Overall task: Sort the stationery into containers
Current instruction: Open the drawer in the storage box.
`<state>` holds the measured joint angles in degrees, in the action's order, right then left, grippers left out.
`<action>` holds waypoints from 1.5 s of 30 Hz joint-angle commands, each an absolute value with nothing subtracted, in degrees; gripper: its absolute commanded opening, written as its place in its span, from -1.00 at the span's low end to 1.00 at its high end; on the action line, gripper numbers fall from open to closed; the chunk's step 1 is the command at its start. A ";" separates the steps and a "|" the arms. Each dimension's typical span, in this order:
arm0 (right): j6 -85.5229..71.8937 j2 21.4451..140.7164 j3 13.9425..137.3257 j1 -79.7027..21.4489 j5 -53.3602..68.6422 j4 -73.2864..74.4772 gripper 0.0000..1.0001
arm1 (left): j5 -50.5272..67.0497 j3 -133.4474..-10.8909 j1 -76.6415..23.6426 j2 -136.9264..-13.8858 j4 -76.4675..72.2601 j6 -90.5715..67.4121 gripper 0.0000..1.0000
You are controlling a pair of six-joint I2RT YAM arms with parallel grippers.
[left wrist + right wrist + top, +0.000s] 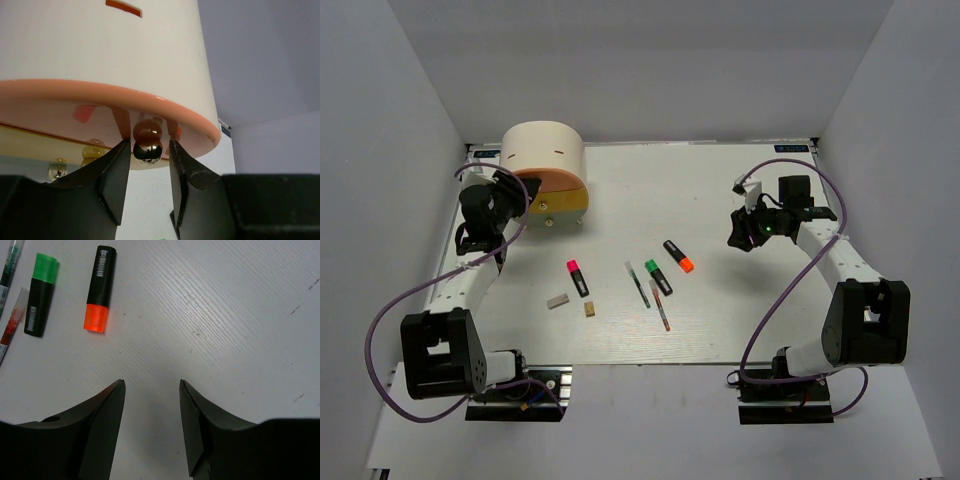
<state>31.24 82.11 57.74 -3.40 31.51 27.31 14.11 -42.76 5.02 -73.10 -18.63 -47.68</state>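
The big cream drum (542, 150) stands at the far left of the white table (740, 320). An orange tray (555, 185) sits shut in its near side, with a yellow tray (568, 206) right under it. The left gripper (147, 150) is up against the orange tray, and its two fingers sit on each side of the tray's small shiny knob (147, 152). The gap is narrow. One finger looks like it touches the knob, and the other has a thin bit of space next to it. The right gripper (151, 390) hangs over bare table on the right side, with its fingers spread apart and nothing between them. The stationery lies in the middle of the table, well away from the drum. The pink highlighter (578, 277) lies slanted, with its pink end toward the far left and its black end toward the near right. The green highlighter (658, 276) slants the same way, green end far. The orange highlighter (678, 256) also slants like that, but its orange end points near and right. A thin green pen (637, 284) lies just left of the green highlighter, and a thin red pen (660, 305) lies just nearer, both on that same slant. The grey block (557, 301) lies almost left to right, near the pink highlighter. The tan block (590, 310) sits just right of it.
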 commanded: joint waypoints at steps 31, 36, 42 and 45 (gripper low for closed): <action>30.50 79.72 59.76 -3.69 37.08 29.09 0.81 | 15.64 -36.31 5.89 -66.73 -17.94 -48.08 -0.60; 30.15 81.12 60.99 -3.87 38.85 29.53 0.81 | 16.17 -32.88 5.89 -62.14 -14.77 -47.55 -0.60; 31.81 81.83 62.14 -4.92 38.58 31.02 0.81 | 14.94 -32.26 5.89 -60.73 -14.06 -47.55 0.05; 31.90 83.05 63.28 -5.71 39.46 32.78 0.81 | 14.41 -33.49 5.89 -61.35 -13.54 -47.55 0.44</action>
